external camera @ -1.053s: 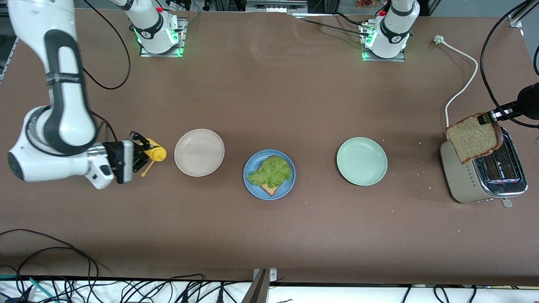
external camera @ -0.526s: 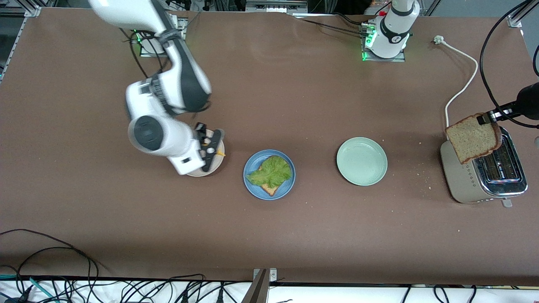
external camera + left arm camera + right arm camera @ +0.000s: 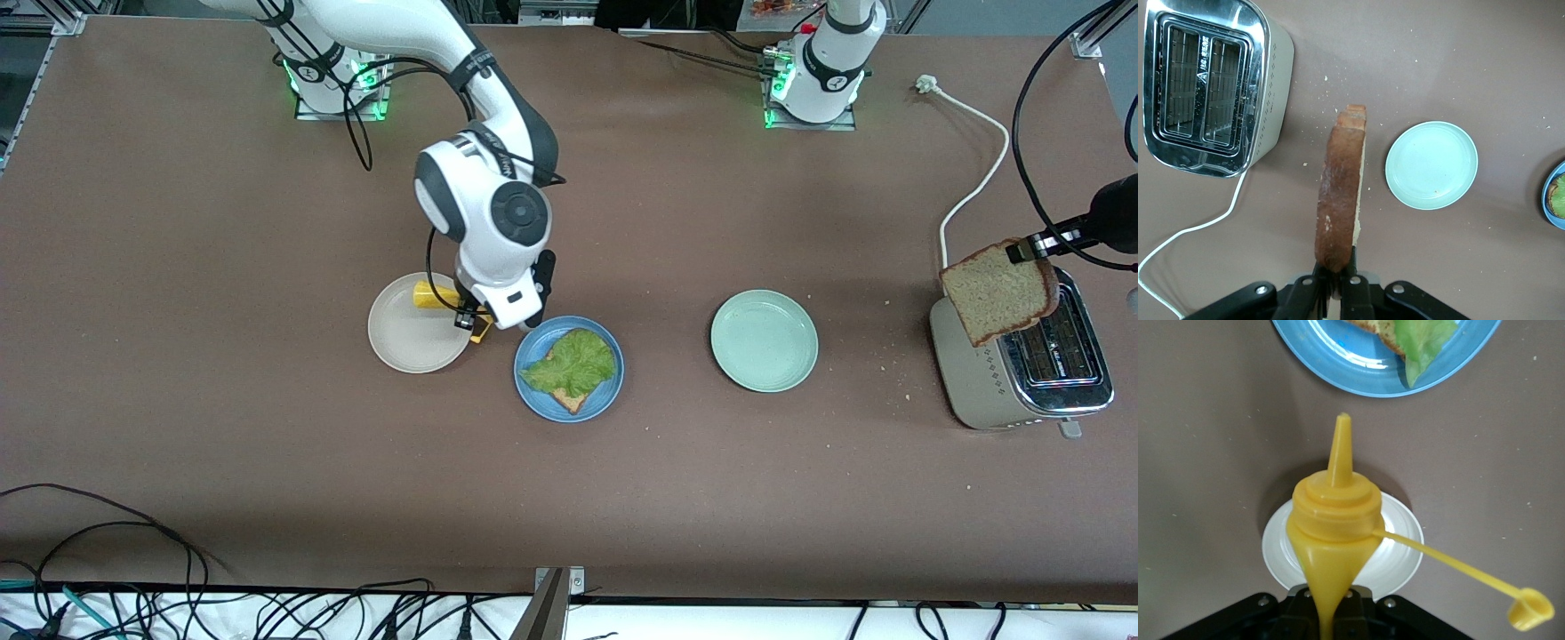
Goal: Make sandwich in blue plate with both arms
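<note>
Two grippers are both occupied. The right gripper (image 3: 471,318), just left of the frame's centre in the front view, is clenched on a yellow squeeze bottle (image 3: 437,299) held over the edge of the beige plate (image 3: 404,342), beside the blue plate (image 3: 535,385). That placement looks meant to bring the nozzle up to the open sandwich: the blue plate carries one bread slice (image 3: 571,398) with the lettuce leaf (image 3: 573,363) on it, and no top slice yet.

The left gripper (image 3: 1022,252), at the right edge of the frame, grasps the second bread slice (image 3: 1000,291) by its crust above the toaster (image 3: 1031,373), probably waiting for its turn to cap the sandwich. The pale green plate (image 3: 763,340) lies bare between toaster and blue plate.

The right wrist view shows what the arm hides from the front camera: the bottle's nozzle (image 3: 1339,447) pointing at the blue plate's rim (image 3: 1338,372), its cap (image 3: 1529,613) dangling open on a strap. The left wrist view shows the slice (image 3: 1339,190) edge-on, pinched at its lower end between the fingers (image 3: 1317,288).
</note>
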`<state>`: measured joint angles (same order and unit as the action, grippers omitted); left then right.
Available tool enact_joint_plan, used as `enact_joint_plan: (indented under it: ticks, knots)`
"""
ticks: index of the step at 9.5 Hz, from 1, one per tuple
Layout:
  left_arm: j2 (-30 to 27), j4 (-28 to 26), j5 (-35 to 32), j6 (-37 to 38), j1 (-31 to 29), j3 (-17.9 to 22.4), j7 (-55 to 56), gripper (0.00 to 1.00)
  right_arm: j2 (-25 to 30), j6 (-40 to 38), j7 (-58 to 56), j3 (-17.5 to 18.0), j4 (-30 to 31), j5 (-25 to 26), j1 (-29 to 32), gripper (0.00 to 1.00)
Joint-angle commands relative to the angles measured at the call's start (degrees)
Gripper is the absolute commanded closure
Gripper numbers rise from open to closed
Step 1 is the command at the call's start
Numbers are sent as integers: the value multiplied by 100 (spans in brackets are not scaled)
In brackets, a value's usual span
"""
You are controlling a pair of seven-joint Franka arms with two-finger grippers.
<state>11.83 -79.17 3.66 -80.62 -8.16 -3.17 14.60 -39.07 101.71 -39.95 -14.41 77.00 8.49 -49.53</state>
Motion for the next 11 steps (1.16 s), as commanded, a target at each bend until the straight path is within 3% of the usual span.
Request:
enact_joint_plan:
  ticks: [1,6,7,11]
  knots:
    - [-41,25,179,11,25,54,-45,100,-346,-81,31,-88,-325,976,-381,100]
    - [-41,16,196,2,16,62,-45,100,-356,-99,-30,-123,-379,997,-399,100]
    - [-41,16,257,2,7,62,-54,100,-278,-99,-48,-158,-379,753,-304,100]
    - [-32,42,486,38,6,62,295,100,250,-483,-1337,-141,-361,-1405,924,100]
